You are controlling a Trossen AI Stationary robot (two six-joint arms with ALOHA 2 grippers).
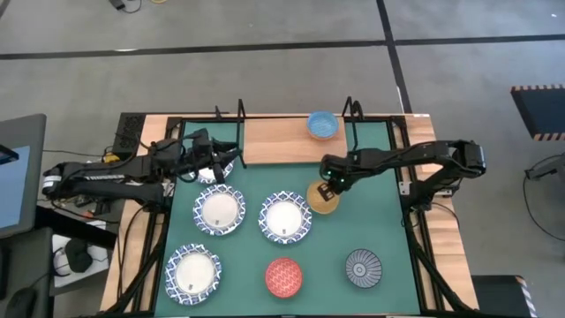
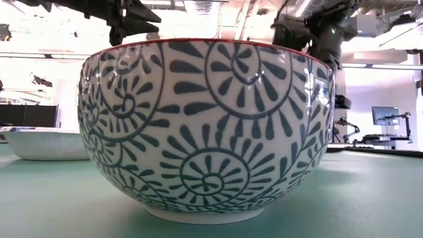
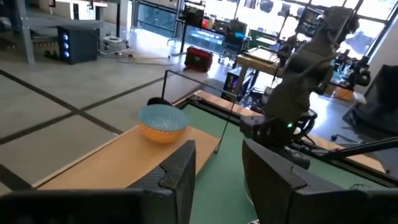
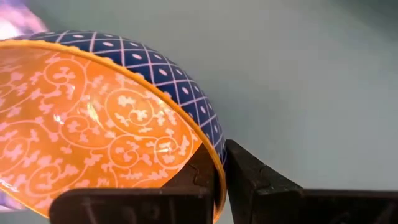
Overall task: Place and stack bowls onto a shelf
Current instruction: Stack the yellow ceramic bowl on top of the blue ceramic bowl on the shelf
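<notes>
My right gripper [image 1: 333, 186] [image 4: 221, 180] is shut on the yellow-orange bowl [image 1: 321, 198], which has a blue lattice outside, over the green mat just in front of the shelf [image 1: 282, 141]. The light blue bowl [image 1: 322, 124] [image 3: 163, 121] stands on the shelf board's right part. My left gripper [image 1: 210, 166] [image 3: 217, 180] is open above a white blue-rimmed bowl [image 1: 225, 170] at the mat's far left. Three more white bowls [image 1: 219, 212] [image 1: 284, 218] [image 1: 194, 272], the red bowl [image 1: 283, 276] [image 2: 205, 132] and the grey striped bowl [image 1: 363, 268] rest on the mat. My right gripper pinches the yellow-orange bowl's rim [image 4: 208, 149], with one finger [image 4: 193, 177] inside the bowl and one finger [image 4: 249, 177] outside on the blue wall. It comes at the bowl's far right side, slanting down. The bowl sits tilted; whether its foot touches the mat, I cannot tell.
Black wire posts [image 1: 240, 110] [image 1: 349, 108] stand at both ends of the shelf board. A black box stands beside the table's far left corner. The board [image 3: 124, 162] is bare left of the light blue bowl. Open mat lies right of my right gripper.
</notes>
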